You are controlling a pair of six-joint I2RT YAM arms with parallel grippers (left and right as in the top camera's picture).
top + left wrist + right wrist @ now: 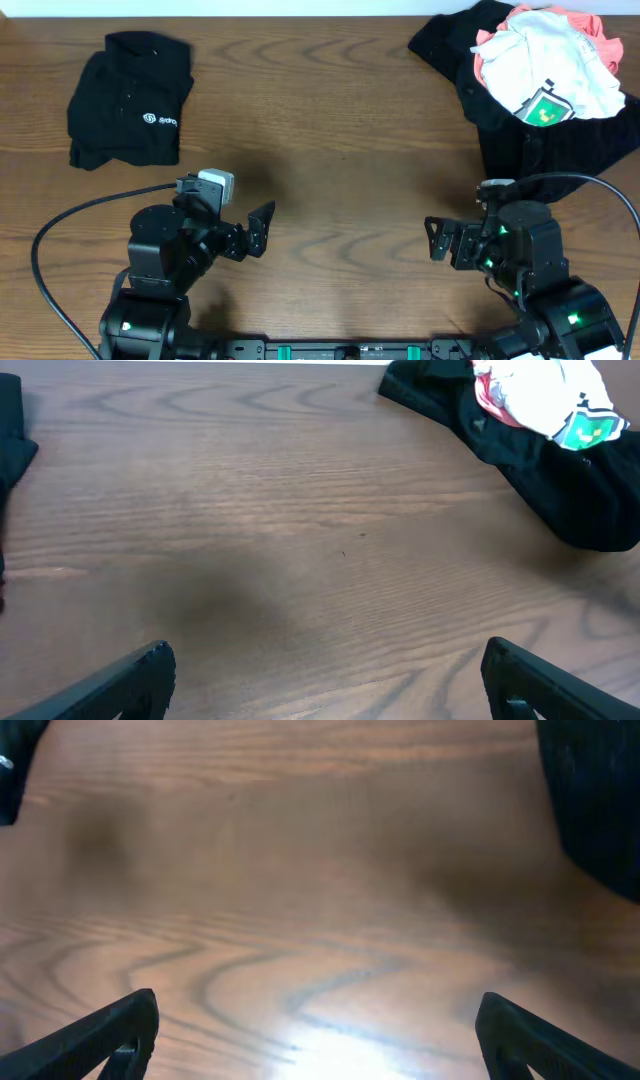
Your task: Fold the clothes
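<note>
A folded black shirt (128, 100) with a small white logo lies at the table's far left. At the far right is a heap of clothes: a black garment (545, 135) underneath, a crumpled white one with green print (550, 65) on top, and a coral-pink one (592, 24) behind. My left gripper (258, 230) hovers high over bare wood near the front, open and empty. My right gripper (437, 238) faces it from the right, also open and empty. The left wrist view shows the heap (560, 470) far ahead on the right. In the right wrist view black cloth (595, 800) fills the upper right corner.
Brown wooden table (340, 130) lies between the folded shirt and the heap. A black cable (60, 225) loops beside the left arm's base. Both arm bases stand at the front edge.
</note>
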